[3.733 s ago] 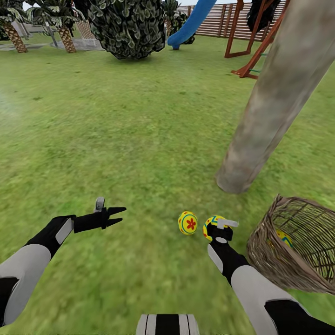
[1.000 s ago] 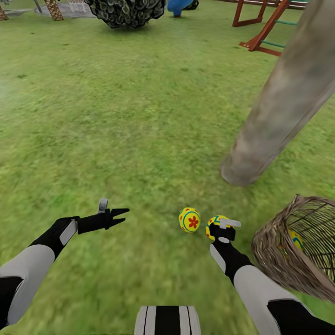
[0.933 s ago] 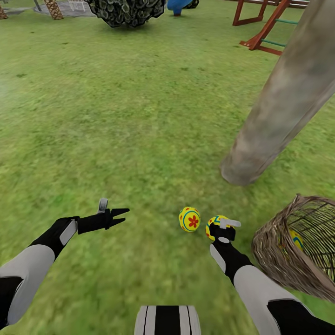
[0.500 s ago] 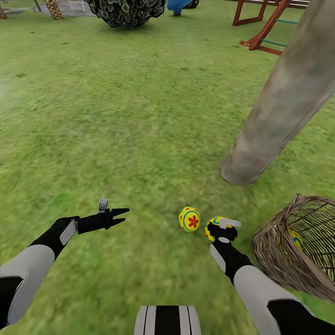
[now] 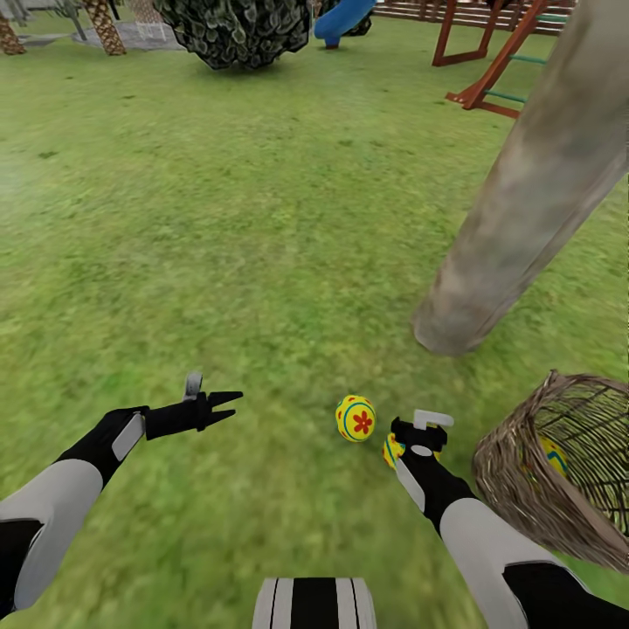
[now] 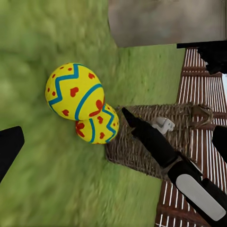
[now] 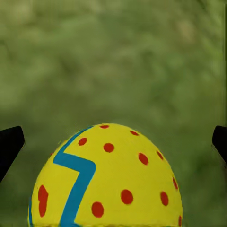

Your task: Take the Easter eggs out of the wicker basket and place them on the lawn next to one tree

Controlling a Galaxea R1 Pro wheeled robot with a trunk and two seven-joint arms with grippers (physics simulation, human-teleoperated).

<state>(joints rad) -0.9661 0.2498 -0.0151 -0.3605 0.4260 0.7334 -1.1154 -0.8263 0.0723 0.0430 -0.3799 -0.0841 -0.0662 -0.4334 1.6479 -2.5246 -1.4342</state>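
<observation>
Right tool (image 5: 418, 434) spread apart – egg (image 5: 392, 450) on lawn (image 5: 262, 262) between its fingers, unclamped; second egg (image 5: 355, 418) just beside. Left tool (image 5: 223, 406) apart, empty.

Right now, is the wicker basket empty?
No. One Easter egg shows through the wicker basket weave; two eggs lie on the lawn.

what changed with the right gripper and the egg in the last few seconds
The right gripper opened and let go of its egg, which now rests on the lawn. The other egg, the basket and the left gripper stayed put.
</observation>
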